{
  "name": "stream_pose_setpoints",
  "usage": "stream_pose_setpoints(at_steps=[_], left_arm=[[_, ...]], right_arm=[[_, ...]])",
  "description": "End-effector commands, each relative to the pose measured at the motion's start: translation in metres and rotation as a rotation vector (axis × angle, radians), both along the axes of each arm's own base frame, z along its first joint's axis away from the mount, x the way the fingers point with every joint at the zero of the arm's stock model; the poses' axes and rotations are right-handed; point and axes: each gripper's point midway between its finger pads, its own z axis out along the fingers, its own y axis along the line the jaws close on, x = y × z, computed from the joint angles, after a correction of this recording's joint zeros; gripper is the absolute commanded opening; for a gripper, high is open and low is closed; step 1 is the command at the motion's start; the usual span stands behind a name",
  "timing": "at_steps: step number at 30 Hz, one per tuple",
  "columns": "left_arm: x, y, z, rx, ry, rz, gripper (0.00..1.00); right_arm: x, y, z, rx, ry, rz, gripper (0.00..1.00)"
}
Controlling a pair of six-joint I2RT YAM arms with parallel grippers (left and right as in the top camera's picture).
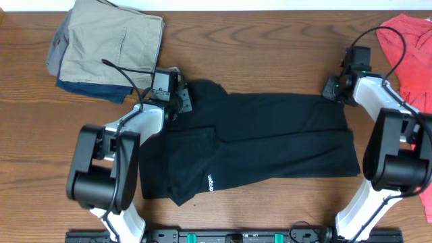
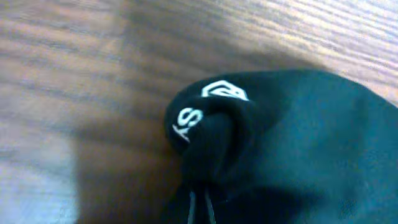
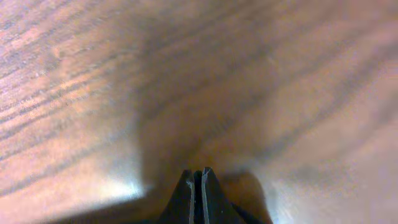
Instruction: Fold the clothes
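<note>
We see the black T-shirt [image 1: 270,138] lying folded across the middle of the wooden table [image 1: 256,54]; the left gripper [image 1: 177,96] pinches its bunched far-left corner, white lettering showing on the wad; the right gripper [image 1: 333,89], at the far-right corner, has its fingers pressed together; we cannot tell whether cloth lies between them; a khaki pile [image 1: 108,47] and a red garment [image 1: 408,47] lie at the table's far corners.

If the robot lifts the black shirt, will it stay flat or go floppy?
Probably floppy: the black T-shirt lies in soft folds and bunches into a lump at the left gripper. It's likely light, being thin cloth lying flat on the table. Pushed, it would probably wrinkle rather than slide.
</note>
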Motion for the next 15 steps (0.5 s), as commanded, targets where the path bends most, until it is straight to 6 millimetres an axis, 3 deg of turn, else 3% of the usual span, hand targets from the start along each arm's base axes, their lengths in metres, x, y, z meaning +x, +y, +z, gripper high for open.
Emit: stream_pose_setpoints(at_steps=[1, 5, 9, 15], left_arm=[[-0.007, 0.003, 0.03, -0.008, -0.03, 0.009, 0.06], [-0.019, 0.006, 0.058, -0.01, -0.039, 0.008, 0.06], [-0.033, 0.009, 0.082, -0.012, -0.046, 0.008, 0.06], [-0.059, 0.014, 0.097, -0.002, -0.002, 0.008, 0.06]], right_arm=[[-0.001, -0.012, 0.038, 0.011, -0.075, -0.102, 0.01], [-0.007, -0.007, 0.055, 0.034, -0.085, -0.097, 0.01], [-0.016, 0.002, 0.061, 0.078, -0.065, -0.081, 0.01], [-0.03, 0.008, 0.057, 0.105, -0.008, -0.084, 0.01]])
